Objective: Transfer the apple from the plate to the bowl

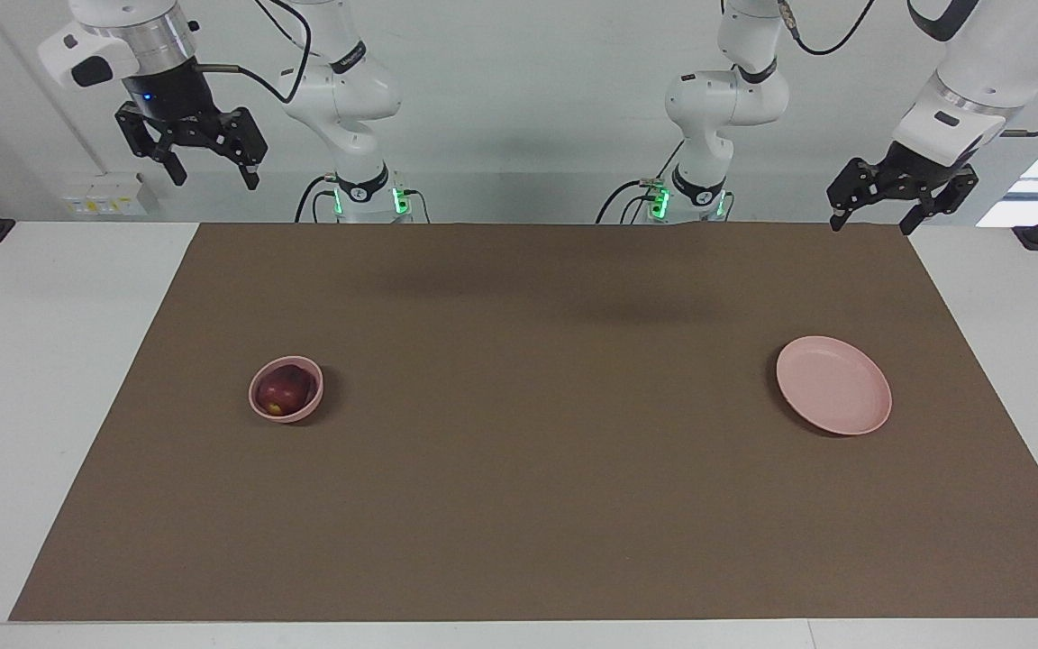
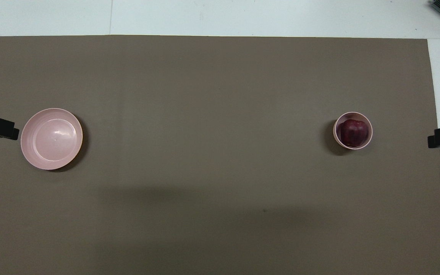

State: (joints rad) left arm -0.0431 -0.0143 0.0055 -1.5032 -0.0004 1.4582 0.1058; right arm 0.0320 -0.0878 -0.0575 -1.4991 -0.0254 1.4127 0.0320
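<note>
Facing view shows my right pincer (image 1: pixel 209 172) raised and spread empty, the apple (image 1: pixel 283 388) in the bowl (image 1: pixel 286 390) well below it — I'd park there. Left pincer (image 1: pixel 874 216) waits open above the bare plate (image 1: pixel 833 385).

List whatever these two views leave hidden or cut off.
- Small dark red apple: its underside, both views, hidden by the small deep pink bowl.
- Left claw: overhead view, cut by the frame edge; only a black tip shows.
- Right claw: overhead view, likewise cut by the edge.
- Wide flat pink plate: its underside, both views.
</note>
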